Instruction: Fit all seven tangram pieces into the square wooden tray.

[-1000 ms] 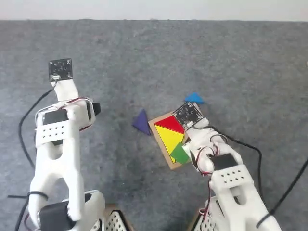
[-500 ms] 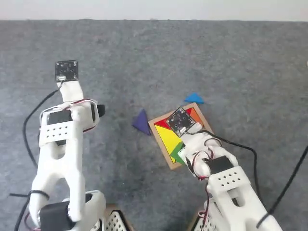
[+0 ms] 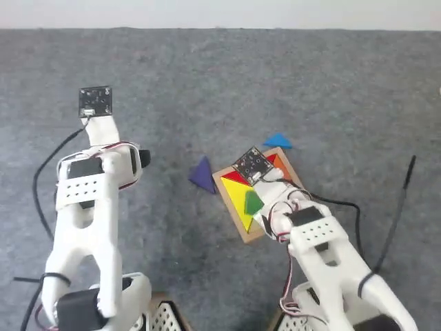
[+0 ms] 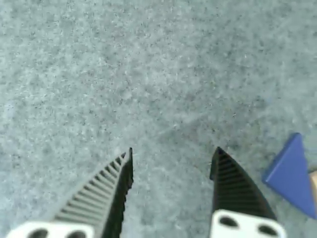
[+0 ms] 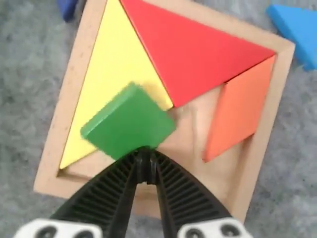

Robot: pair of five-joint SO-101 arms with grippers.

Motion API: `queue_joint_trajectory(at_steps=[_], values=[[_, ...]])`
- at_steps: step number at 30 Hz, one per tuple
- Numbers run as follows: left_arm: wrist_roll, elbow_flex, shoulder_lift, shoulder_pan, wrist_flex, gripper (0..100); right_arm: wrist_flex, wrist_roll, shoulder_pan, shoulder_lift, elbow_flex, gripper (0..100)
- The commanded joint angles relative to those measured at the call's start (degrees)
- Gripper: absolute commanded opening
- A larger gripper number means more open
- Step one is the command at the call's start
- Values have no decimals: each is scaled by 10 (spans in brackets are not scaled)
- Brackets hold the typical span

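Grey felt (image 3: 207, 83); right end effector (image 5: 145, 153), green square (image 5: 128, 121) now deeper over tray (image 5: 190, 129)

Pale wood tray (image 5: 69, 109); fuzzy grey cloth (image 3: 207, 89).

square wooden tray (image 5: 73, 99) holds yellow triangle (image 5: 111, 84), red triangle (image 5: 193, 54), orange parallelogram (image 5: 240, 109); green square (image 5: 129, 126), at tips of shut right gripper (image 5: 144, 156), overlaps yellow triangle; dark-blue triangle (image 3: 202, 175) left of tray, light-blue triangle (image 3: 278, 141) behind

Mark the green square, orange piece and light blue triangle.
green square (image 5: 128, 121): right wrist view, middle of its top face.
orange piece (image 5: 240, 106): right wrist view, centre of its face.
light blue triangle (image 5: 297, 22): right wrist view, middle of the visible part.
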Motion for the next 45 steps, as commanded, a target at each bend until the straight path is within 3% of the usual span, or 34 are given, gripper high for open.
queue_joint_trajectory(at_steps=[1, 13, 21, 39, 45], values=[[-4, -4, -3, 4, -10, 242, -13, 8, 36, 9, -46, 6], [-4, -4, -3, 5, -10, 242, -12, 21, 43, -9, -50, 6], [-4, -3, -3, 5, -9, 242, 27, 24, 115, -116, -7, 6], [-4, -3, -3, 6, -7, 242, -1, 44, 89, -116, 33, 6], [-4, -3, -3, 6, -7, 242, -4, 44, 92, -42, -8, 6]])
